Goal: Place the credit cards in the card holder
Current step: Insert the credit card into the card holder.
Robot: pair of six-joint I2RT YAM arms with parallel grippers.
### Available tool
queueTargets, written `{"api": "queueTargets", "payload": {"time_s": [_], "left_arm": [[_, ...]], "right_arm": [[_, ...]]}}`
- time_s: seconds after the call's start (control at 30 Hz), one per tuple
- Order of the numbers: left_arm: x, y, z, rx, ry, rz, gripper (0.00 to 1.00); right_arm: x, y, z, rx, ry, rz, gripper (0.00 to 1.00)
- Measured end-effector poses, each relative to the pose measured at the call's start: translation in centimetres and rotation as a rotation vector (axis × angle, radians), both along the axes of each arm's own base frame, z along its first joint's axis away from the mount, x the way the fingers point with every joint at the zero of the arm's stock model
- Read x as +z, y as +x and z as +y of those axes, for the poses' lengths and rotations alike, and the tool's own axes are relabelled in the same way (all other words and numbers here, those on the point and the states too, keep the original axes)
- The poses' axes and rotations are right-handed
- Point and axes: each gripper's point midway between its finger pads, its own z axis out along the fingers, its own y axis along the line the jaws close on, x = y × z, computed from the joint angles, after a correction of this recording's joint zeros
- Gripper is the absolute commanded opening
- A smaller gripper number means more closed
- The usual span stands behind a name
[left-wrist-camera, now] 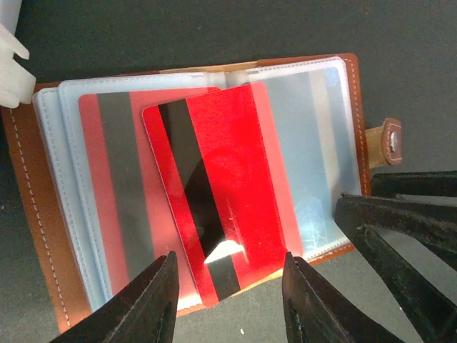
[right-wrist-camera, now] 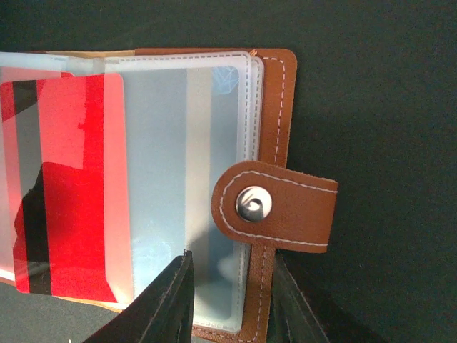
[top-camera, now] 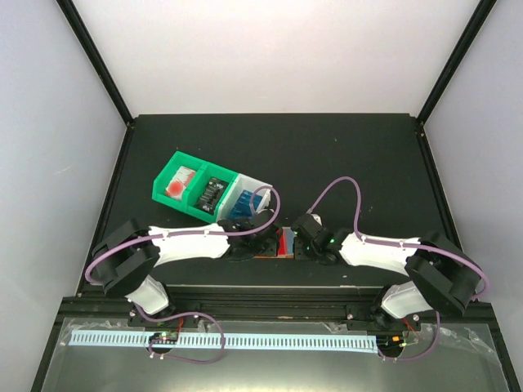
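— Where do we find the card holder?
— We see the card holder [left-wrist-camera: 32,214] lying open and flat on the table [top-camera: 351,155], right under both grippers, with its clear pockets facing up.
— And the left gripper?
— We see the left gripper [left-wrist-camera: 230,268] with its jaws spread. The near end of a red card [left-wrist-camera: 228,186] sits between them. On one side there is a sliver of gap. On the other the finger comes right up to the card's corner, and we cannot tell whether it touches.
— How does that card lie?
— It lies tilted on top of the pockets, dark stripe up, reaching away from the fingers. Just beside it we make out a second red card [left-wrist-camera: 118,207] behind the clear plastic.
— The right gripper?
— We see the right gripper [right-wrist-camera: 230,268] with its jaws apart too, pinching nothing. Its tips stand over the holder's near edge, with a pocket under one and the leather border under the other. The snap tab [right-wrist-camera: 275,207] lies just ahead of them, across that border.
— Anything else?
— We see a green bin [top-camera: 192,184] and a white bin [top-camera: 249,196] side by side beyond the left gripper.
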Motion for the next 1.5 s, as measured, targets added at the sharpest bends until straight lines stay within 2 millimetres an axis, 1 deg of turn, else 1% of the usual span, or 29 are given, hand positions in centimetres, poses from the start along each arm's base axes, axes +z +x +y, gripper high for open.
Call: {"api": "queueTargets", "payload": {"time_s": [0.13, 0.3, 0.5, 1.07, 1.3, 1.43, 1.5], "left_arm": [[-0.8, 0.3, 0.1, 0.007, 0.028, 0.006, 0.47], [-2.1, 0.4, 0.2, 0.013, 0.057, 0.021, 0.43], [-2.0, 0.9, -1.0, -0.001, 0.026, 0.009, 0.41], [-2.3, 1.2, -3.5, -0.066, -0.049, 0.007, 0.37], [-2.3, 1.1, -4.6, -0.087, -0.102, 0.027, 0.32], [-2.3, 0.8, -5.1, -0.098, -0.139, 0.041, 0.32], [-2.2, 0.6, -5.3, -0.102, -0.154, 0.047, 0.34]], "right_arm": [[0.0, 0.0, 0.0, 0.0, 0.004, -0.003, 0.33], [0.0, 0.0, 0.0, 0.0, 0.006, -0.004, 0.34], [0.0, 0.0, 0.0, 0.001, 0.013, -0.009, 0.34], [0.2, -0.1, 0.1, 0.004, 0.045, -0.028, 0.35], [0.3, -0.7, -0.2, 0.015, 0.069, -0.029, 0.37], [0.3, -1.1, -0.7, 0.016, 0.074, -0.031, 0.37], [0.4, -1.3, -1.0, 0.015, 0.074, -0.031, 0.37]]}}
